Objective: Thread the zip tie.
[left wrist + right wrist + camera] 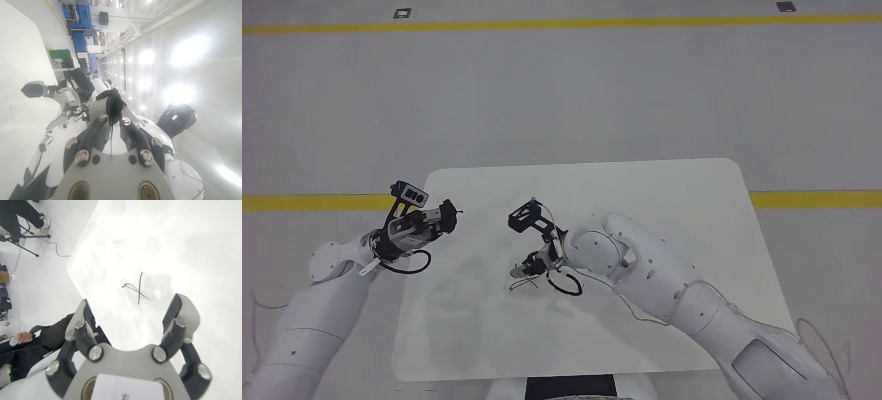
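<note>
Several thin black zip ties lie crossed on the white table; from above they are by the table's middle. My right gripper hangs open above them with nothing between its fingers, and it is near the table centre. My left gripper is shut on a black zip tie, whose thin strap runs back from the fingertips toward the wrist. That gripper is held off the table's left edge, pointing toward the right gripper.
The table is bare apart from the ties. A rounded table corner lies close to them, with cables and a stand on the floor beyond. A seated person is off that side.
</note>
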Controlling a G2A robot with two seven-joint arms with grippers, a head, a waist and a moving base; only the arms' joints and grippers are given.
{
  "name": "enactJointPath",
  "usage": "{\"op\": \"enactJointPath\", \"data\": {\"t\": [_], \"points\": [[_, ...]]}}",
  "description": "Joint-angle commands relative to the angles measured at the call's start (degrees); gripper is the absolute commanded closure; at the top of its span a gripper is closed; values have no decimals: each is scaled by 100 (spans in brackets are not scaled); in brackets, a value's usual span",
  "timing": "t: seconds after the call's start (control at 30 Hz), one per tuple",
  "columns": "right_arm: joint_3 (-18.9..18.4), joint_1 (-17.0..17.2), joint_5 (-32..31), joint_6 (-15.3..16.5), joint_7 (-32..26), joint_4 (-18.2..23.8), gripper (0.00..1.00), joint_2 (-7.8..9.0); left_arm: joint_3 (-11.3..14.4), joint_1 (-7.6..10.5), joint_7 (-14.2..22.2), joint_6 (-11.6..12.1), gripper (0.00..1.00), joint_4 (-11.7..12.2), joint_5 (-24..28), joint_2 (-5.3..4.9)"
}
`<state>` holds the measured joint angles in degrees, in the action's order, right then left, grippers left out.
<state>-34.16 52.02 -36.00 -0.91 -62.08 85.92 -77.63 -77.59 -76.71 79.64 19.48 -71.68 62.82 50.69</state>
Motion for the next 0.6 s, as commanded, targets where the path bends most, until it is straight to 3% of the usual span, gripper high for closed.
{"op": "enactJointPath", "data": {"t": [0.0, 0.4, 0.57], "points": [[149, -84, 24, 142, -197, -87, 0, -41, 0, 0, 0, 0, 100, 0, 0, 0], [187, -43, -76, 129, -132, -112, 0, -42, 0, 0, 0, 0, 100, 0, 0, 0], [588, -280, -229, 75, -189, -351, 0, -243, 0, 0, 0, 0, 100, 0, 0, 0]]}}
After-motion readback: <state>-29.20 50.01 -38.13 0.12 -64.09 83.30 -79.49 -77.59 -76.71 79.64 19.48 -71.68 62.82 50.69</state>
